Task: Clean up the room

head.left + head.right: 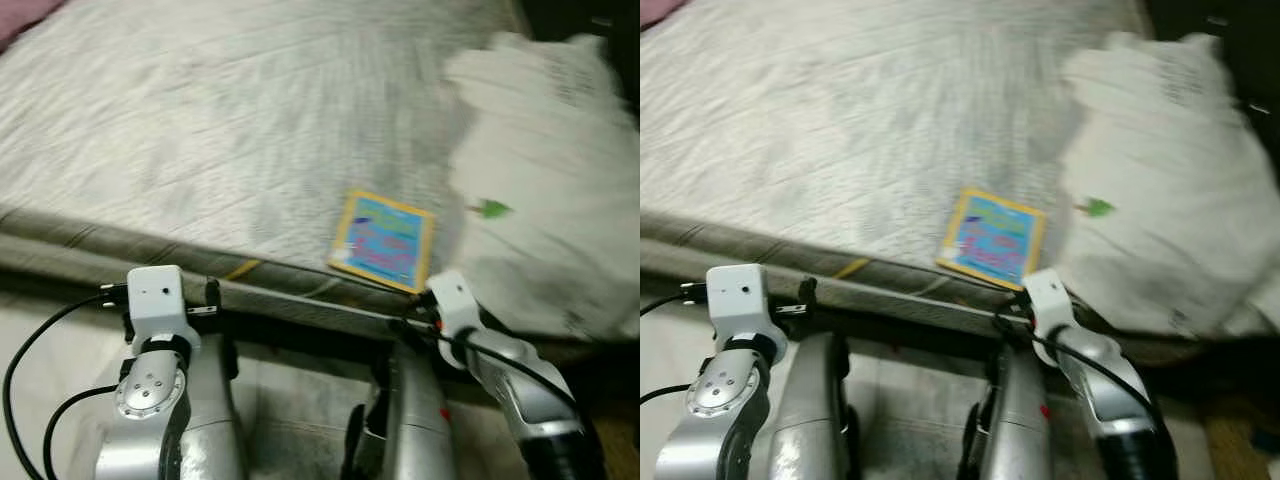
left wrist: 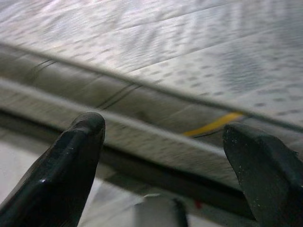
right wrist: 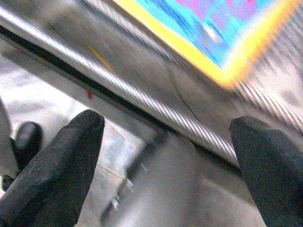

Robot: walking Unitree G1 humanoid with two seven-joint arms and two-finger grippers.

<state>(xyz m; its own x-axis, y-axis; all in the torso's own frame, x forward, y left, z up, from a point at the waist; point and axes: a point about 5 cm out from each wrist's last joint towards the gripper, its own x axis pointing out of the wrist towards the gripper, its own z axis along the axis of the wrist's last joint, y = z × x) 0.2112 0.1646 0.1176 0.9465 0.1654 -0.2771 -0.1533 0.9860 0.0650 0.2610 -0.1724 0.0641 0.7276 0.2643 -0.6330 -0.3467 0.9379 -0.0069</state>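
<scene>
Below the bed (image 1: 200, 130) edge, the right gripper (image 3: 165, 156), fingers spread, nears a colourful book (image 1: 384, 240); motion blur suggests a misjudged reach could hit the mattress side.

Bed (image 1: 200, 120): pale grey patterned cover, olive-grey side edge along the near side. On it: flat booklet (image 1: 384, 240) with yellow border and blue cover, near the edge; white crumpled bedding (image 1: 560, 180) just beside it, at the robot's right.

bed (image 1: 200, 120): grey patterned cover | floor (image 1: 40, 330): pale (blurred) | light: soft
</scene>
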